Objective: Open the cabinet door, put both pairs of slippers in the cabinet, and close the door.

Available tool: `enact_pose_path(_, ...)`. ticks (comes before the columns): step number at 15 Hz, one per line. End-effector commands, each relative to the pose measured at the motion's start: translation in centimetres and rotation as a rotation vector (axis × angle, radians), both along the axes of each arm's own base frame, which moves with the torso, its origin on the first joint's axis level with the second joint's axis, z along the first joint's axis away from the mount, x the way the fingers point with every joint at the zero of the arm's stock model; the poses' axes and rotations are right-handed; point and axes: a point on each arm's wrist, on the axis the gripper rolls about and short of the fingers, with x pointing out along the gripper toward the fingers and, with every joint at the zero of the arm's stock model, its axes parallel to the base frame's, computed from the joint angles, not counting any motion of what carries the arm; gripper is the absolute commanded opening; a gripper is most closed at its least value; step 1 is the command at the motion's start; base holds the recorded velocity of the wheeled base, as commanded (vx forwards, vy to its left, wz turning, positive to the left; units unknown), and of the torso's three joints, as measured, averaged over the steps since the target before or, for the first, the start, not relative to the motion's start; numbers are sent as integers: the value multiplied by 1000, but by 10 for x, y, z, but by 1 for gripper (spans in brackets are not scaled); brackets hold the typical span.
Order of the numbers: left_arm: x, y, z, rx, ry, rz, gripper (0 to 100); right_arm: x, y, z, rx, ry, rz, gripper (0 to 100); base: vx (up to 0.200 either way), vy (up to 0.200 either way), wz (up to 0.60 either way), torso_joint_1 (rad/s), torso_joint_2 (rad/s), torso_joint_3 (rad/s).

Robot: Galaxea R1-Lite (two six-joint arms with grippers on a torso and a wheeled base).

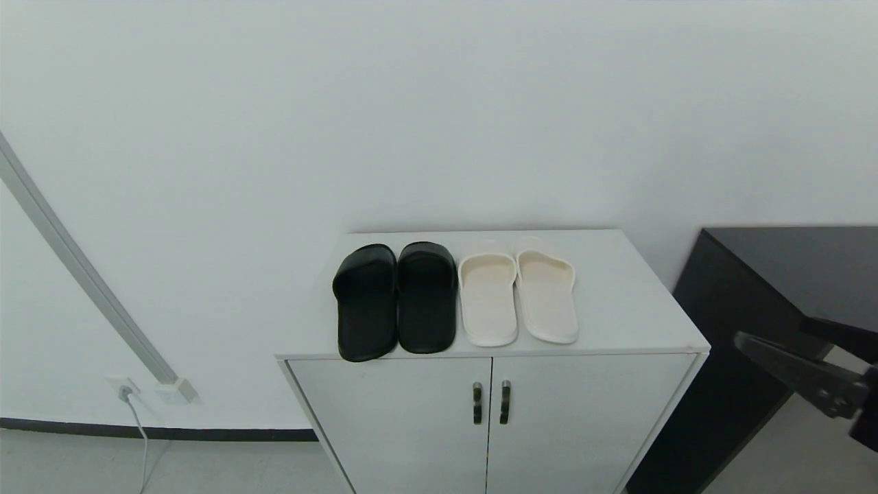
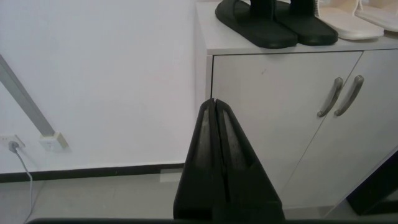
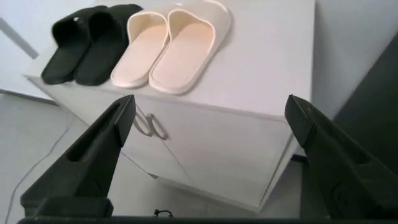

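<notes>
A white cabinet (image 1: 617, 309) is being seen against a pale wall, with both doors closed: the left door (image 1: 384, 418) and the right door (image 1: 583, 412) are meeting at the middle. Two dark handles (image 1: 477, 403) are standing upright side by side at the seam.

Both pairs of slippers are being carried on the cabinet's top, toes toward the wall and heels near the front edge. The black slippers (image 1: 367, 302) are lying at 9 o'clock of the cream slippers (image 1: 488, 302), and the inner shoes of the two pairs are just beside each other. The heel of the outer black slipper is being pushed slightly past the front edge.

The left gripper (image 2: 215, 106) is being held low, in front of the cabinet's left front corner and below its top. Its jaws are clenched on nothing, with the fingers pressed flat together.

The right gripper (image 3: 209, 104) is being held at 4 o'clock of the cabinet top in the head view, apart from the cabinet. Its jaws are released wide with nothing between them.

A dark table (image 1: 789, 267) is standing at 3 o'clock of the cabinet. At 8 o'clock, a wall socket (image 1: 123, 391) is being occupied by a plug with a grey cable, at the foot of a slanting grey conduit (image 1: 75, 264).
</notes>
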Motion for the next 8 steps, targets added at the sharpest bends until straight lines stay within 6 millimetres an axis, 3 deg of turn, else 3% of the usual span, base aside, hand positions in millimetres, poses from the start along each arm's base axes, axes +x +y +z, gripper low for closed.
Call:
enact_pose_path(1, 0, 0, 0, 0, 1, 0, 0, 36, 59, 8, 17, 64, -2, 100, 0, 0, 0, 0, 0, 0)
enact_pose_path(5, 0, 0, 0, 0, 2, 0, 0, 59, 104, 13, 17, 62, -32, 100, 0, 0, 0, 0, 0, 0)
enact_pose_path(8, 0, 0, 0, 0, 2, 0, 0, 77, 131, 3, -3, 54, -68, 100, 0, 0, 0, 0, 0, 0)
